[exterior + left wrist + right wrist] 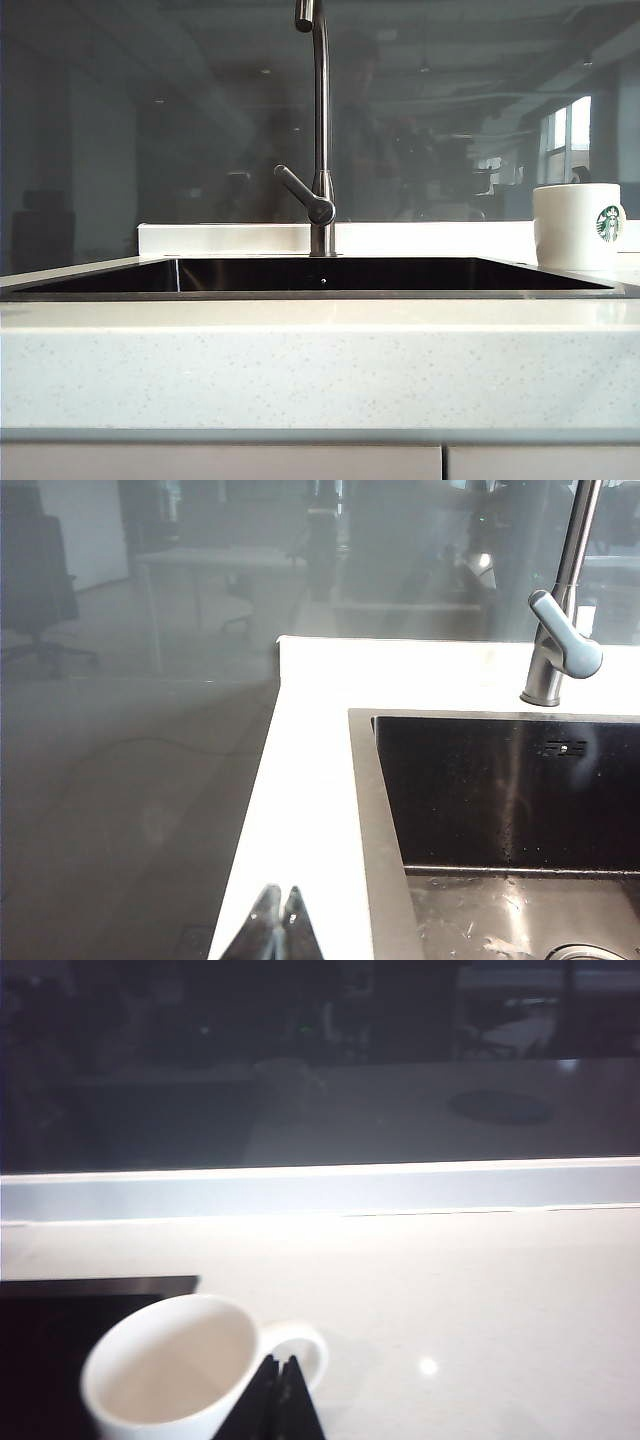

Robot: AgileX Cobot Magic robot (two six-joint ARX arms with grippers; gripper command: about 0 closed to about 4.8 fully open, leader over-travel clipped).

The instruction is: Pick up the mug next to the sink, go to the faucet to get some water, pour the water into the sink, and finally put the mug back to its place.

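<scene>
The mug (175, 1372) is standing upright on the white worktop (480, 1290), just beside the sink (60, 1340) corner. In the right wrist view the right gripper (280, 1400) is showing its jaws pressed together, tips meeting in a narrow dark wedge and gripping nothing. The mug is sitting just ahead of those jaws and a little to one side; the jaw tips are overlapping the mug's near wall where the loop handle joins, and whether they are touching it cannot be told. The mug's mouth is facing up and its inside is looking empty. Its lower part is cut off by the picture edge.

In the left wrist view the left gripper (278, 930) is also showing closed jaws, holding nothing, hanging over the worktop strip beside the sink's steel rim. The faucet (560, 630) is standing well beyond these jaws, across the basin's far corner, its upper pipe cut off.

In the exterior view neither gripper is showing. The mug is standing at the far right, its green logo facing the camera. The faucet is rising behind the sink's middle, the top of its bend cut off. The glass behind is showing only murky reflections.
</scene>
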